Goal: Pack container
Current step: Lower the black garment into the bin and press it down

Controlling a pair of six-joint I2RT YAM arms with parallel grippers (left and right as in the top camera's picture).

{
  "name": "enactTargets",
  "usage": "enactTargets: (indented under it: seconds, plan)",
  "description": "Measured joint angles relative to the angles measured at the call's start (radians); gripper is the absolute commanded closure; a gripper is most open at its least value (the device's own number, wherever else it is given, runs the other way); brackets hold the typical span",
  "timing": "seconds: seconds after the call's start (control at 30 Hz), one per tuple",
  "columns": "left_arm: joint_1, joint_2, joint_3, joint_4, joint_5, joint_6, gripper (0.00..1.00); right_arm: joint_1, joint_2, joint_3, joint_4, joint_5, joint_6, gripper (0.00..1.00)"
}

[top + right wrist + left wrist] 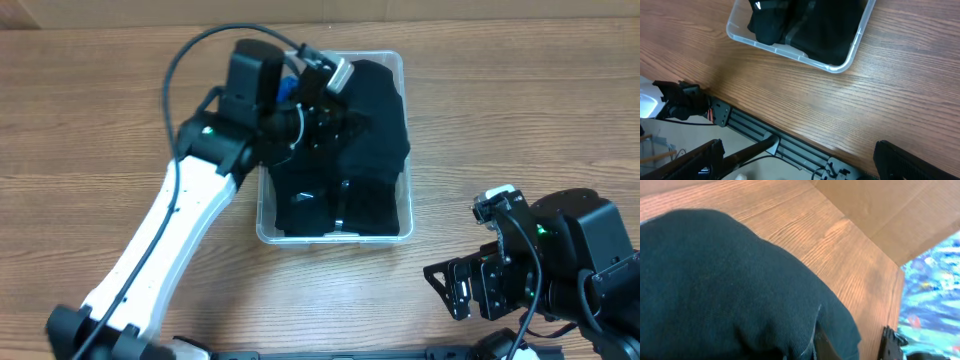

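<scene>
The clear container (332,238) stands at the table's middle, filled with a black folded garment (378,120). My left gripper (318,102) is raised well above the container, against the garment. In the left wrist view the dark cloth (715,280) fills much of the frame and covers one finger. The jaws are closed on the cloth. My right gripper (458,285) is open and empty near the table's front right edge. The right wrist view shows the container's rim (839,67) and the garment (825,25) ahead of the right gripper (800,162).
A cardboard wall (880,210) stands beyond the container at the table's far side. The table's front edge with a metal rail (790,142) lies under my right gripper. Bare wooden table (90,150) lies to the left and right of the container.
</scene>
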Motion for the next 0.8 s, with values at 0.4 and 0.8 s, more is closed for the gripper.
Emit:
enactTargets:
  seconds: [0.4,0.8]
  plan:
    - [-0.013,0.224,0.000,0.052,-0.018,-0.097,0.63,0.000,0.000,0.000,0.000,0.000,0.001,0.00]
    - [-0.013,0.054,0.003,-0.283,-0.209,-0.270,0.00,0.000,0.000,0.000,0.000,0.000,0.000,0.00]
